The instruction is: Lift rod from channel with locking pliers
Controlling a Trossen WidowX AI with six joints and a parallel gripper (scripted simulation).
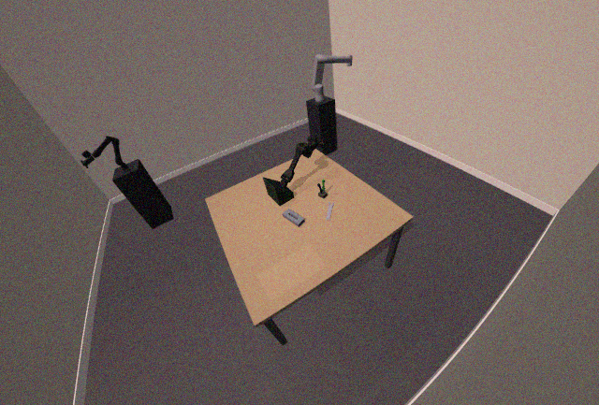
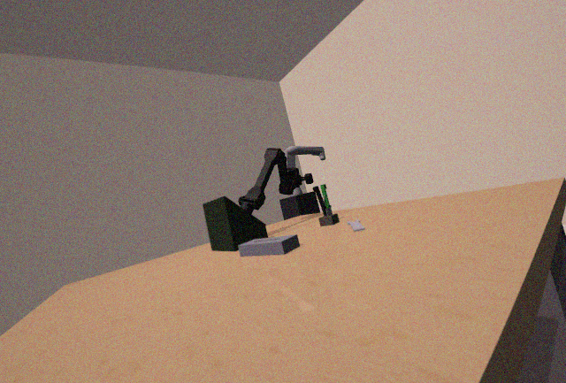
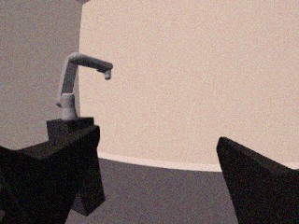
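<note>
Top view: pliers (image 1: 323, 185) (image 2: 325, 196) roughly upright in holster (image 1: 322, 195) (image 2: 328, 220), near six o'clock from gripper (image 1: 317, 142) (image 2: 309, 179) (image 3: 159, 135). Fingers spread wide, nothing between them.

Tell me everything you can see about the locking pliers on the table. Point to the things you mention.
The locking pliers (image 1: 323, 184) (image 2: 325, 198) stand handles-up in a small dark holster (image 1: 322, 195) (image 2: 325, 222) on the table. One handle is bright green, the other black; they spread apart toward the top like a narrow V. A grey, metal-looking part shows low down, just above the holster. The jaws can't be made out. Only the holster appears to touch them.
</note>
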